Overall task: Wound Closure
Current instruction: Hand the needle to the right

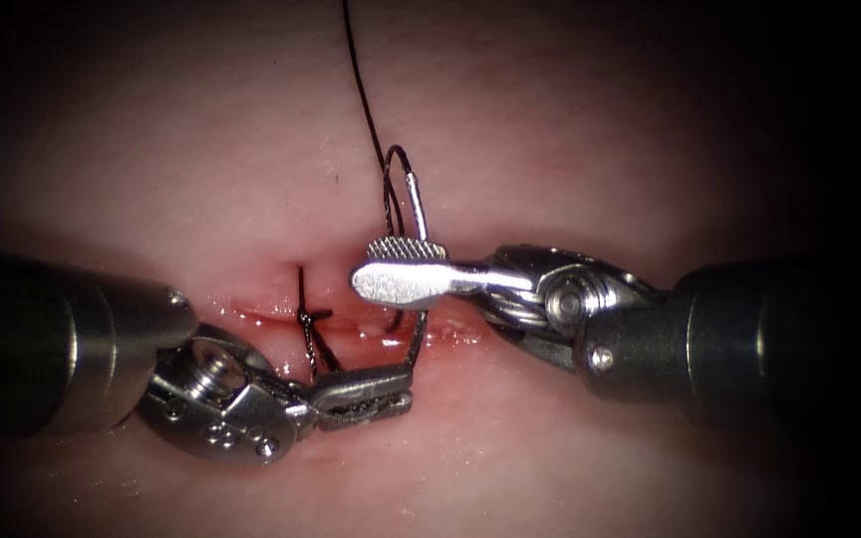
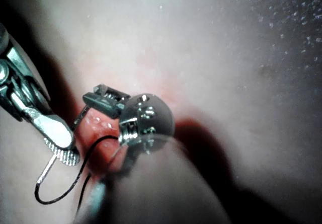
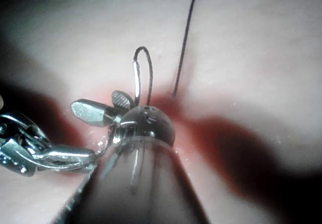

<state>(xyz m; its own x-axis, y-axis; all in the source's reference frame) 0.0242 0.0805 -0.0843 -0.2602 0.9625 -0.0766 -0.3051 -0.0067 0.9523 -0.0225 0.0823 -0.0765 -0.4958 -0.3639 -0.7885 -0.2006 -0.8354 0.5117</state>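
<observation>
Gripping needle (image 1: 416, 334) near its pointed end: left pincer (image 1: 391, 391), clenched, just below cut (image 1: 351, 321). Needle passing clear of tissue (image 1: 570, 130) across cut, swaged end (image 1: 415, 199) standing above it. Right pincer (image 1: 403, 267) spread apart, jaws in front of needle shaft (grasping nothing). Thread (image 1: 361, 80) trailing upward; tied stitch (image 1: 306, 317) just left.

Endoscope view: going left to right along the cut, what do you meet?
Left tool, its jaws gripping the needle's lower end below the cut → knotted stitch → needle standing above the cut → right tool, jaws open.
</observation>
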